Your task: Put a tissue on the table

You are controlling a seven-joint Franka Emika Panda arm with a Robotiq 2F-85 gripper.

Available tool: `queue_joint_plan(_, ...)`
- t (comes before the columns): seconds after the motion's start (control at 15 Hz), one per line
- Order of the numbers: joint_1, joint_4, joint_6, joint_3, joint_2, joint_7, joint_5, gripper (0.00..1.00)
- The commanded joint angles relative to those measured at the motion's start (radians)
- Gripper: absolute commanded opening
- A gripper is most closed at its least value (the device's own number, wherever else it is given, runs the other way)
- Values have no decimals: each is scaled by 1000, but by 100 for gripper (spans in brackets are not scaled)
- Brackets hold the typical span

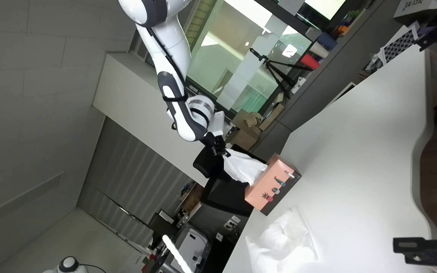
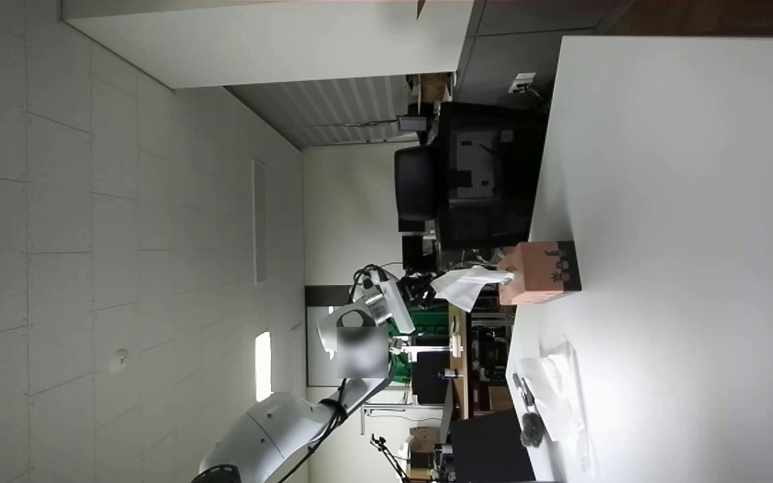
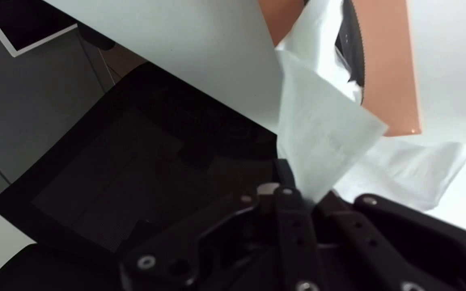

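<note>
Your white table (image 1: 355,151) carries a crumpled white sheet (image 1: 283,242) in both exterior views. Near that sheet stands your orange tissue box (image 1: 268,184), close to the table's edge. Your tissue (image 3: 322,133) stretches up from the box's opening to your gripper (image 3: 312,200), which is clamped on its upper part.
</note>
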Motion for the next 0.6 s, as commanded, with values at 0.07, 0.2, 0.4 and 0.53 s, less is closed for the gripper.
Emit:
queue_joint_plan(0.07, -93, -29, -38, 129, -100, -106, 60, 0)
queue_joint_plan(0.2, -127, -48, -40, 189, -129, -169, 107, 0)
queue_joint_plan(0.4, -180, -88, -62, 297, -161, -289, 213, 0)
queue_joint_plan(0.53, -207, -109, -106, 361, -174, -373, 292, 0)
